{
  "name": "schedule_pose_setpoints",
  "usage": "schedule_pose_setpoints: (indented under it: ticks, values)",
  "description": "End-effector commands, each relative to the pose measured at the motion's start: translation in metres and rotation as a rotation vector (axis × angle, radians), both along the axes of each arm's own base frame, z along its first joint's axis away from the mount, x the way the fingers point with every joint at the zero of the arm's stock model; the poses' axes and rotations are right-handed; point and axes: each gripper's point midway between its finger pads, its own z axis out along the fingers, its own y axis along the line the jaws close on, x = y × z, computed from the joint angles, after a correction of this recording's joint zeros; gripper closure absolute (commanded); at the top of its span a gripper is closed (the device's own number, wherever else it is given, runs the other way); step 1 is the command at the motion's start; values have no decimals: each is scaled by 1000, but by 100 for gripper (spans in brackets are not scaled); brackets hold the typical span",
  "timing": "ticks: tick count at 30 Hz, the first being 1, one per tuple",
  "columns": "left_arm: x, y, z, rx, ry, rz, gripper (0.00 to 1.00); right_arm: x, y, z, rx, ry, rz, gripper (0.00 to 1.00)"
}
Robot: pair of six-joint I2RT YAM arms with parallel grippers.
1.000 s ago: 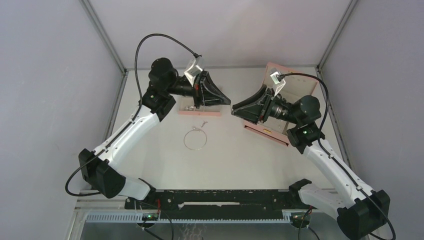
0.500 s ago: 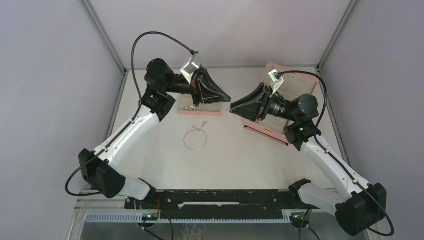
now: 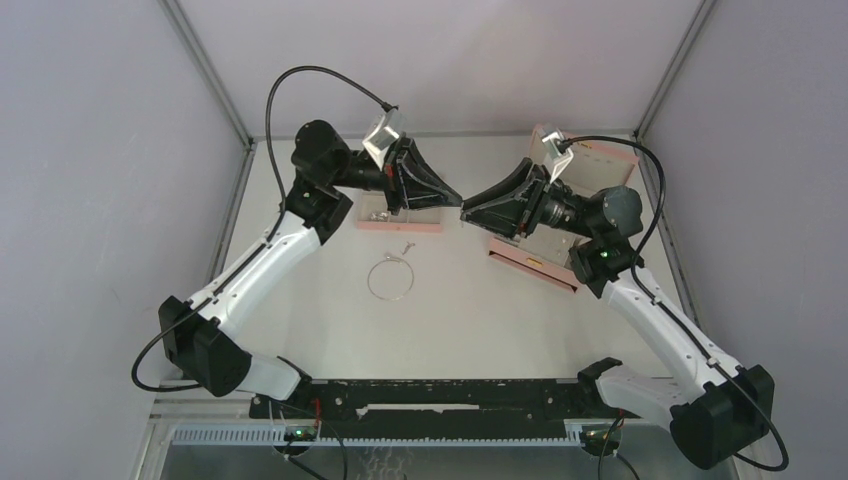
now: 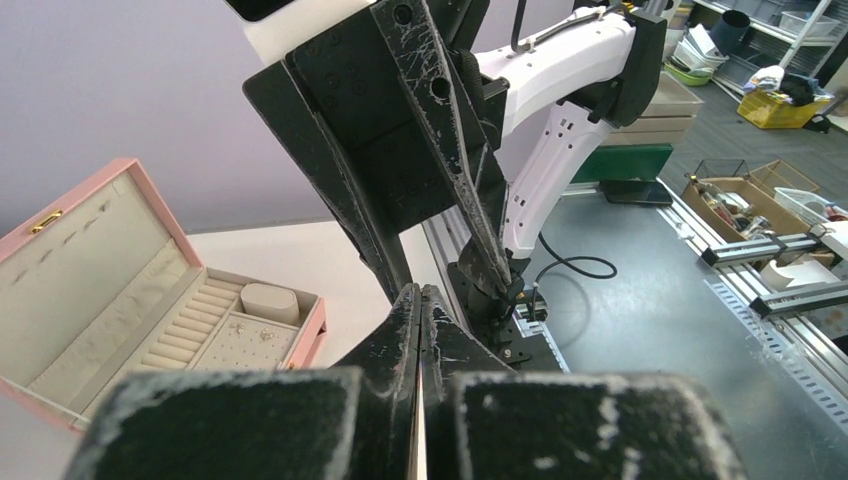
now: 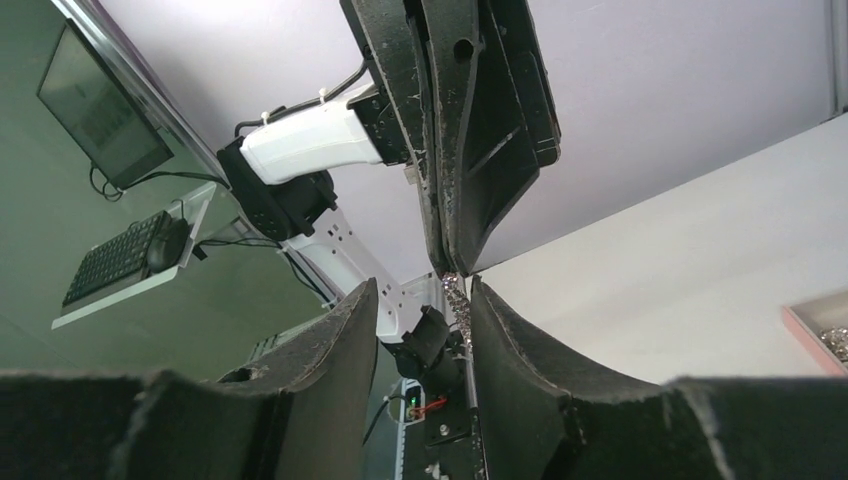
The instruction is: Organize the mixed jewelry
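Worktop (image 3: pixel 470 300) well below. Chain piece (image 5: pixel 457 298) pinched by closed left claw (image 5: pixel 445 266), hung inside gaping right claw (image 5: pixel 422 295); firm closure advised before release.

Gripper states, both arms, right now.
The left gripper is shut on a small silver chain piece that dangles from its tips.
The right gripper is open, straddling that chain without gripping it yet.

No lettering, label, brand or number can be read in any view; the monitor (image 5: pixel 100 110) above the keyboard (image 5: pixel 120 262) is dark and illegible.
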Motion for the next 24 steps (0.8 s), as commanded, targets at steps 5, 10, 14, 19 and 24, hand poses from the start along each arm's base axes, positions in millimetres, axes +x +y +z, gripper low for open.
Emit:
schedule_pose_setpoints:
  ticks: [5, 10, 14, 19, 24]
  values:
    - [-8, 6, 12, -27, -36, -6, 100, -5, 2, 26, 43, -72, 18, 57]
    - [-8, 6, 11, -26, -35, -8, 100, -4, 2, 28, 50, -78, 16, 66]
    - [-8, 6, 10, -26, -35, -9, 100, -4, 2, 26, 43, -70, 16, 75]
    - [-8, 6, 9, -24, -32, -12, 100, -4, 3, 24, 36, -66, 22, 89]
    - [-7, 5, 8, -24, -26, -8, 100, -4, 2, 25, 38, -63, 22, 100]
